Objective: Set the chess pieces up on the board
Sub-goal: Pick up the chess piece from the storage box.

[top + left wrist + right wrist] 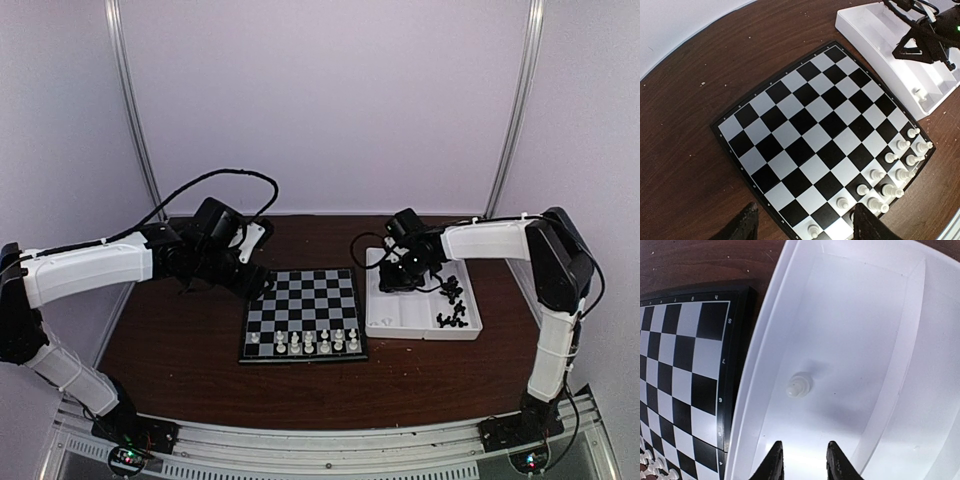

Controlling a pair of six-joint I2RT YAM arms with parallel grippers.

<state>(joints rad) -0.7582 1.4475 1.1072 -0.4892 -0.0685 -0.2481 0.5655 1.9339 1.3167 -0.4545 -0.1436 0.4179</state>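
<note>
The board lies mid-table, and several white chess pieces stand on its two near rows. Those white pieces appear on the board at the right of the left wrist view. Black chess pieces lie heaped in the right compartment of a white tray. My left gripper hangs open over the board's left edge, holding nothing. My right gripper hovers in the tray's left compartment, jaws a little apart and empty. One white pawn stands just ahead of its fingertips.
The tray sits against the board's right side on the dark wooden table. A divider wall splits the tray. White walls close in the back and sides. Cables loop above both arms.
</note>
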